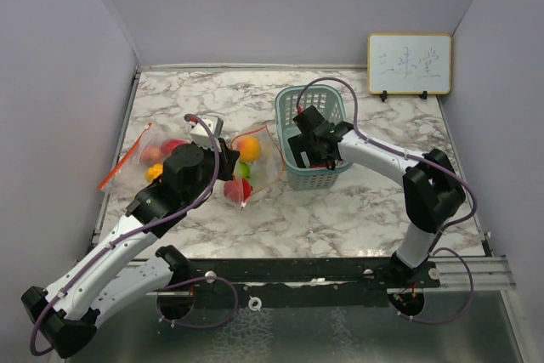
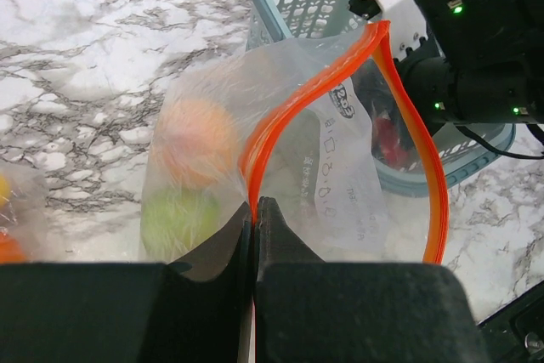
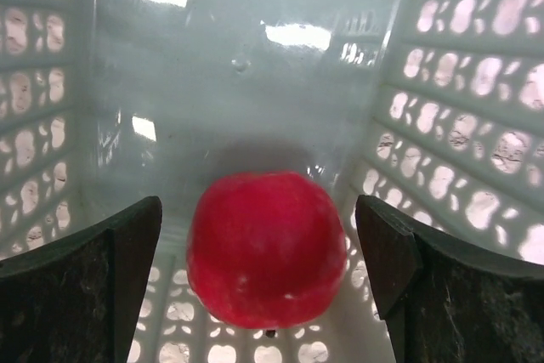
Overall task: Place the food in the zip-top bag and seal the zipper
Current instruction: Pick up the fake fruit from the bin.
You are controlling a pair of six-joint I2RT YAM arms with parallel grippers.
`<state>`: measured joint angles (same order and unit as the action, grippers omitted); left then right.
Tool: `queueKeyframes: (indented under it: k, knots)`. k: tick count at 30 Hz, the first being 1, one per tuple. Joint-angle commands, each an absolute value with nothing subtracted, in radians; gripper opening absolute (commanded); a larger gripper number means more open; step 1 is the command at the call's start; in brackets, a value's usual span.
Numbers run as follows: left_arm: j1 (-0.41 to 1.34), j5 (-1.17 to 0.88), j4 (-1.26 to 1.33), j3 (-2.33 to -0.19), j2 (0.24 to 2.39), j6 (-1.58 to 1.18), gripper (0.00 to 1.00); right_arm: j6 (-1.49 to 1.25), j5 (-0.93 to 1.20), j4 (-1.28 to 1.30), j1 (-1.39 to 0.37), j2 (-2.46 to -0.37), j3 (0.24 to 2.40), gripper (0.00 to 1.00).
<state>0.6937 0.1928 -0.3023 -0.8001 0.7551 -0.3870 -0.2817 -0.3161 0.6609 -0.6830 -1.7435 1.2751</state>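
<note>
Right gripper (image 3: 259,244) spread wide inside basket (image 3: 459,125), red fruit (image 3: 263,252) centred between.
Lying on basket floor, clear of both fingers. Left gripper (image 2: 255,208) clamped on orange zipper (image 2: 297,108) of bag (image 2: 340,184), mouth gaping just beside basket on tabletop (image 2: 76,57); orange fruit (image 2: 197,140) and green fruit (image 2: 178,218) already inside. Second bag (image 1: 136,159) with fruit farther left on tabletop.

The red fruit (image 3: 265,248) is smooth, glossy plastic. The basket (image 3: 450,82) is pale teal plastic with a shiny floor. The bag (image 2: 340,176) is clear, crinkled film with an orange plastic zip strip (image 2: 293,112). The worktop (image 1: 357,201) looks like polished marble. The right claw (image 3: 259,235) has matt black, gritty fingers (image 3: 76,295).
</note>
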Motion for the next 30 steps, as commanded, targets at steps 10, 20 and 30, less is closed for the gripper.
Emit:
queueKeyframes:
  k: [10,20,30]
  knots:
    - [0.69,0.211,-0.286,-0.794,0.746,-0.377,0.0,-0.251,-0.241,0.703,-0.677,-1.794,1.343,0.4]
    - [0.69,0.201,-0.28,-0.786,0.761,-0.389,0.0,-0.25,-0.243,0.59,-0.676,-1.59,1.369,0.18]
    - [0.689,0.185,-0.229,-0.767,0.829,-0.408,0.0,-0.252,0.356,0.25,-0.688,-1.313,1.274,0.11]
